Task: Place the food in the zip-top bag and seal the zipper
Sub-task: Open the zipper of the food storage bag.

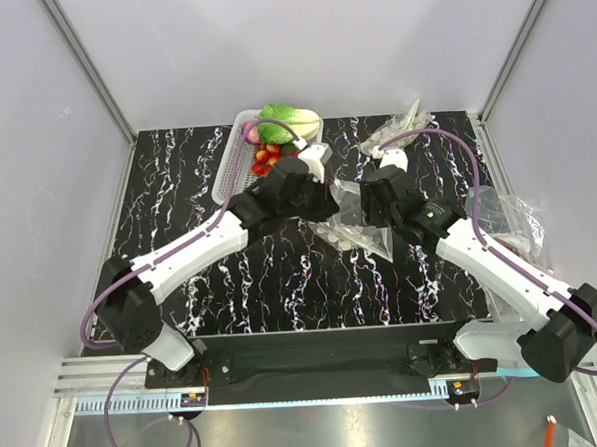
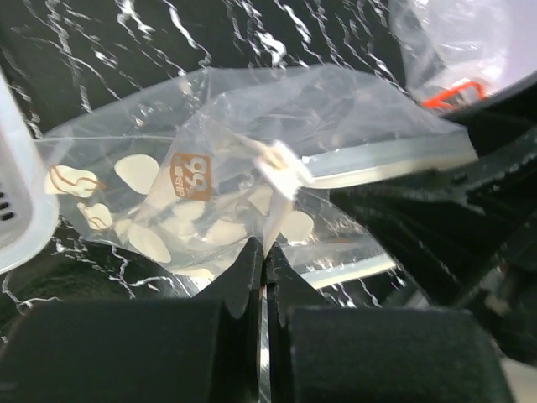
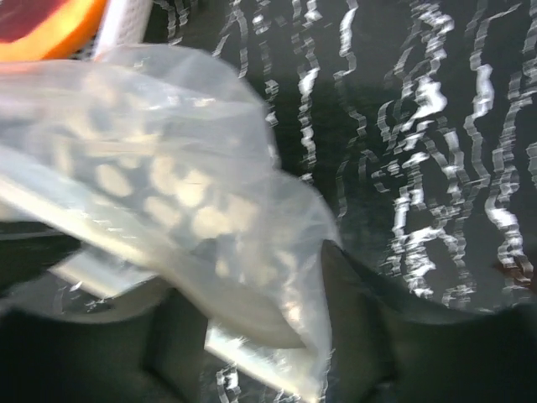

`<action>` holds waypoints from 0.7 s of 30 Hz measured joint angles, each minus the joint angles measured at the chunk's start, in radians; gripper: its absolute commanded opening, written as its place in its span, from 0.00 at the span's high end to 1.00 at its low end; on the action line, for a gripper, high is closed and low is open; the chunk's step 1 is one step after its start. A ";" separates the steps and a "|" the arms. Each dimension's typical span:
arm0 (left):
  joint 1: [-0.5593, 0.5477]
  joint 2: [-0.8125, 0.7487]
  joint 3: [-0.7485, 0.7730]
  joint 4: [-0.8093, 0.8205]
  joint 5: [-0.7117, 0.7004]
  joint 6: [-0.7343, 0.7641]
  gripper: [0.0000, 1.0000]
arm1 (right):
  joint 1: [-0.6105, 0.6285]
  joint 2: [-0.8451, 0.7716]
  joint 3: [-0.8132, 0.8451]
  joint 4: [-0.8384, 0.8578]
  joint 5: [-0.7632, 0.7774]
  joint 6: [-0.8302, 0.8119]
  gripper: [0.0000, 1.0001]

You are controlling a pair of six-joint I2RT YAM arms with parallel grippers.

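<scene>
At left tool (image 2: 263, 252), crumpled dotted bag (image 2: 151, 134)

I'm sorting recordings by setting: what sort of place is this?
Probably a robot lab test cell, not a kitchen: plain white panels on aluminium posts enclose a marbled tabletop, a left arm and right arm are bolted to a base bar, and the basket holds toy food.

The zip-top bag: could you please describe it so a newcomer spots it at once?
Find the middle of the black marbled table, near the white basket. The zip-top bag is there, pinched by the left gripper; unlike the clear crumpled plastic at the right edge, it has pale round dots.
</scene>
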 measured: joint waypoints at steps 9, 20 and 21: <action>0.114 -0.058 -0.001 -0.048 0.271 -0.031 1.00 | 0.000 0.039 -0.016 0.048 0.170 -0.062 0.31; 0.089 -0.021 0.091 -0.241 0.204 0.023 1.00 | 0.000 0.113 0.040 -0.044 0.546 -0.027 0.50; 0.085 0.007 0.121 -0.247 0.201 0.024 1.00 | 0.000 0.100 0.040 -0.050 0.562 -0.025 0.50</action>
